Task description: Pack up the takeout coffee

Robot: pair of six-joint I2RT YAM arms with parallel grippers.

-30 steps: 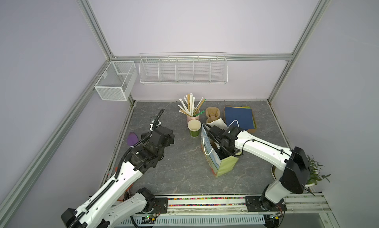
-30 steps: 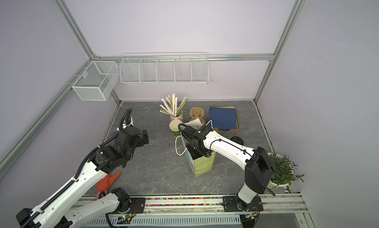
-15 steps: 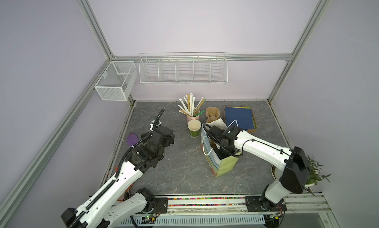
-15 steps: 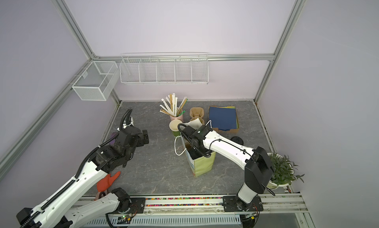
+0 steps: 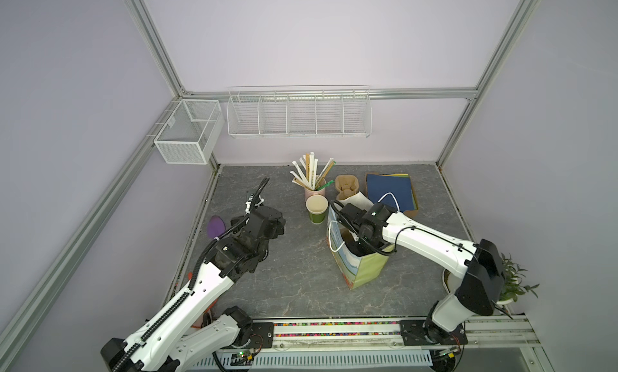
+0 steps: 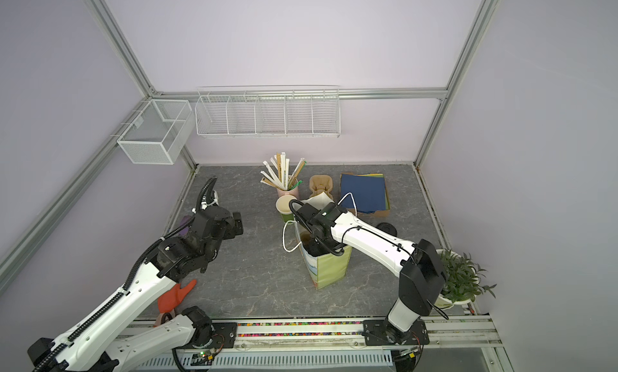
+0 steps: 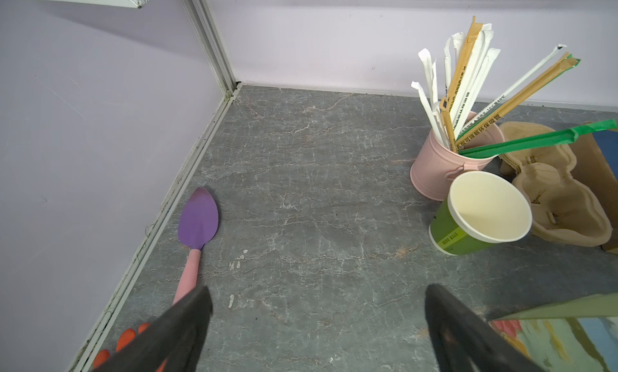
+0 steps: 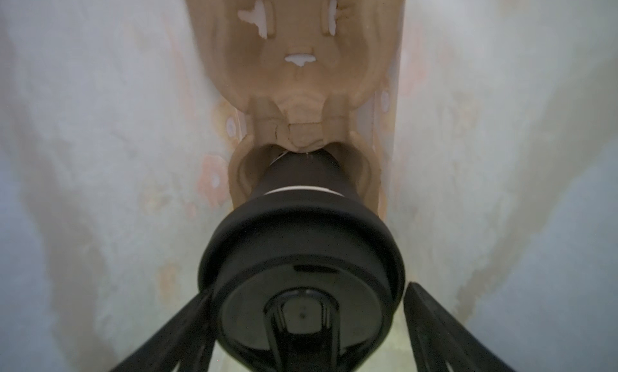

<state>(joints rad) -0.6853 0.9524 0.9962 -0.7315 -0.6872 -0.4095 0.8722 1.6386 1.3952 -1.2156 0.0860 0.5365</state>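
Takeout coffee [image 8: 302,176] stands deep in the paper bag [image 5: 363,270], its base in the pulp carrier [image 8: 294,86]. Right claw [image 8: 309,291] has apparently just released it, jaws apart beside the lid [image 8: 301,240], so packing looks done. Left claw [image 7: 316,288] hangs idle, jaws spread wide.

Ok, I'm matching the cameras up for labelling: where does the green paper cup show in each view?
In a top view: the green paper cup stands mid-table, just beyond the paper bag.
In a top view: the green paper cup, same spot.
Left wrist: in view, before the pink cup of straws.
Right wrist: not in it; only the bag's inside shows.
Shared landmark: that pink cup, right behind it in all three.
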